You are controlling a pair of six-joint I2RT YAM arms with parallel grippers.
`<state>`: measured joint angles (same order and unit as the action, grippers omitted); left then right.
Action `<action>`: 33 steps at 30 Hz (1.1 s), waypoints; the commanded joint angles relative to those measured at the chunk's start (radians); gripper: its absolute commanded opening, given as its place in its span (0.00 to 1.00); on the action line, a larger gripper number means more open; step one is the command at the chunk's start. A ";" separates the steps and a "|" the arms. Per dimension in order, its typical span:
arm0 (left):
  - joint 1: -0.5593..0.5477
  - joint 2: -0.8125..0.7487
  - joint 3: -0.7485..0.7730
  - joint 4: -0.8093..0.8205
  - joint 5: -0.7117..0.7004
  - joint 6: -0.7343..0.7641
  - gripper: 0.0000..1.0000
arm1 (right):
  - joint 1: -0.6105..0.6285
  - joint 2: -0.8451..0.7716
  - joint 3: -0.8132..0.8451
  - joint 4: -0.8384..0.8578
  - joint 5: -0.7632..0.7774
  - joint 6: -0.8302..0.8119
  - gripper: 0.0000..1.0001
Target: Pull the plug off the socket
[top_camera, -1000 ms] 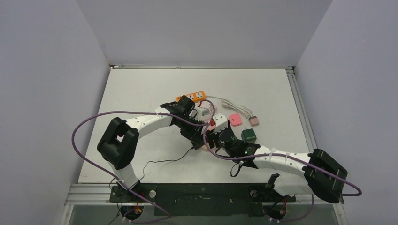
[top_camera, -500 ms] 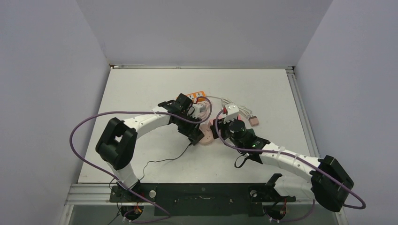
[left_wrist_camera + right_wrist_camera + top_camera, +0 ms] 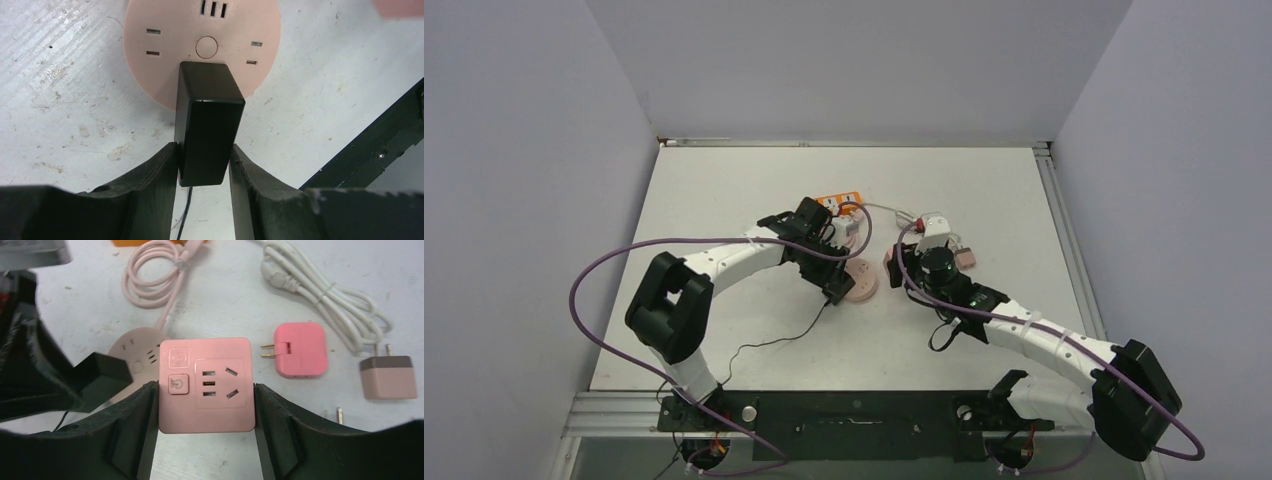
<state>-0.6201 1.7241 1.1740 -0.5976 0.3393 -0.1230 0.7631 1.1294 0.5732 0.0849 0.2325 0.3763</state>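
Note:
A black plug (image 3: 210,120) stands in the round pink socket (image 3: 165,75), which lies flat on the table. My left gripper (image 3: 204,160) is shut on the plug's near end, a finger pressed to each side. The top view shows that gripper (image 3: 836,272) at the disc's (image 3: 862,283) left edge. My right gripper (image 3: 205,387) is shut on a square pink socket cube (image 3: 205,375), held above the table to the right of the disc (image 3: 131,346). The black plug (image 3: 102,372) shows at the left of the right wrist view.
A pink flat charger (image 3: 300,350), a brown charger (image 3: 387,377) and a bundled white cable (image 3: 320,290) lie right of the cube. The disc's pink cord (image 3: 155,275) coils behind it. An orange power strip (image 3: 839,203) sits farther back. The plug's thin black wire (image 3: 774,342) trails toward the near edge.
My right gripper has carried the pink cube right and farther back, away from the round socket, which now lies uncovered. My left gripper has closed slightly on the black plug.

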 commanded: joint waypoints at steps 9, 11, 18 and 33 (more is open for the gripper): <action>-0.002 -0.071 -0.015 0.012 -0.080 0.020 0.67 | -0.323 0.121 0.084 -0.050 -0.110 0.018 0.08; -0.006 -0.085 -0.020 0.019 -0.088 0.022 0.75 | -0.351 0.151 0.093 -0.046 -0.134 0.026 0.16; -0.045 -0.182 -0.062 0.092 -0.186 0.048 0.90 | -0.385 0.190 0.078 -0.007 -0.147 0.044 0.57; -0.095 -0.066 0.028 0.066 -0.256 0.052 0.95 | -0.387 0.029 -0.037 0.106 -0.095 0.050 0.92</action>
<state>-0.7136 1.6146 1.1370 -0.5285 0.1101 -0.0742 0.3801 1.2579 0.5812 0.0887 0.1059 0.4164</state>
